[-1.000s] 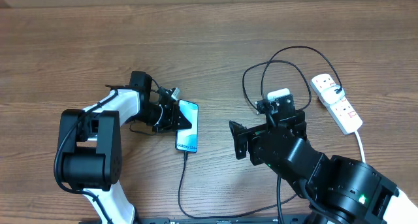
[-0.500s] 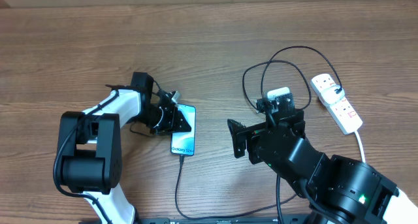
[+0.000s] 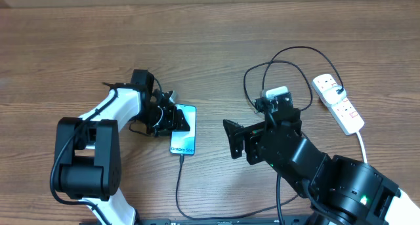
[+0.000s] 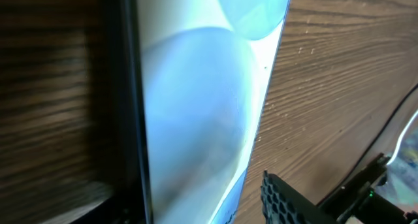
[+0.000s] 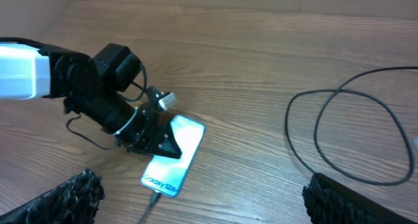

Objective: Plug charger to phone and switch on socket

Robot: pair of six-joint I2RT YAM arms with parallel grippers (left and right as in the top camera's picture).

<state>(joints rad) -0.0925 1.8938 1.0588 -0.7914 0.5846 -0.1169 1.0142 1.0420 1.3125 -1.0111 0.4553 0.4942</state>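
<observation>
**Overhead**
- Slim rectangular smartphone with a dark edge and a lit blue-white screen [image 3: 186, 132] — is being found on the brown wood-grain table [image 3: 197, 35], left of centre, with "Galaxy S24+" printed towards its nearer end.
- Left gripper [image 3: 169, 118] — is being shown opening at the phone's long left edge, with dark fingers overlapping the screen.
- Long thin black charger cable [image 3: 179, 185] — is being seen meeting the phone's nearer end and curving round to the right. Its loops are lying on the table behind the right arm.
- White elongated power strip with red switches [image 3: 341, 105] — is being found at the far right, well apart from the phone. A black plug is seated in its far end, and its thick white cord is trailing towards the bottom edge.
- Right gripper [image 3: 236, 141] — is being held between the phone and the strip, touching neither.

**Left wrist**
- The phone's screen [image 4: 196, 106] is filling about a third of the picture, with table grain beside it.

**Right wrist**
- The right gripper's two black fingers [image 5: 65, 198] are being shown spread wide with nothing between them.
- The phone [image 5: 175, 152] is lying ahead of them, under the left gripper [image 5: 153, 136].
</observation>
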